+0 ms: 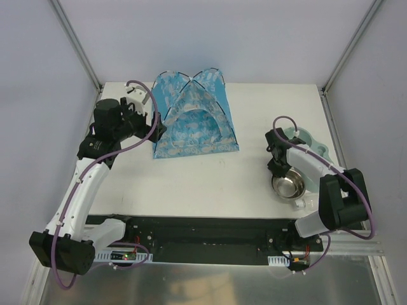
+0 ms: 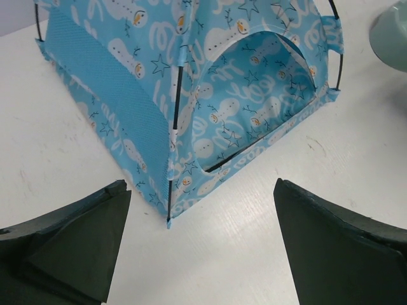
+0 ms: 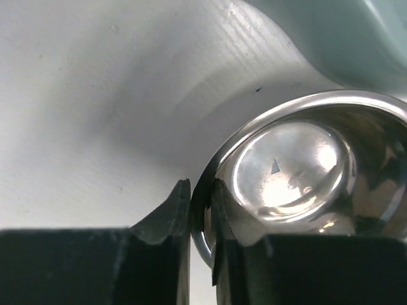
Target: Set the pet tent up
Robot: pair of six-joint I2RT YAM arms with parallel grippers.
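The pet tent (image 1: 194,117) stands upright at the back middle of the table, blue fabric with a white print and thin black poles crossing at its top. In the left wrist view the pet tent (image 2: 222,95) shows its arched doorway and a front corner with a pole end. My left gripper (image 1: 152,129) hovers just left of that corner, apart from it. Its jaws are wide open and empty, as the left gripper (image 2: 202,187) shows. My right gripper (image 1: 278,168) is shut on the rim of a steel bowl (image 1: 291,185). The right gripper (image 3: 200,184) has one finger inside the steel bowl (image 3: 299,165) and one outside.
A pale green bowl stand (image 1: 311,143) sits at the right side of the table, just behind the steel bowl. The stand (image 3: 331,38) fills the upper right of the right wrist view, and its edge (image 2: 391,32) shows in the left wrist view.
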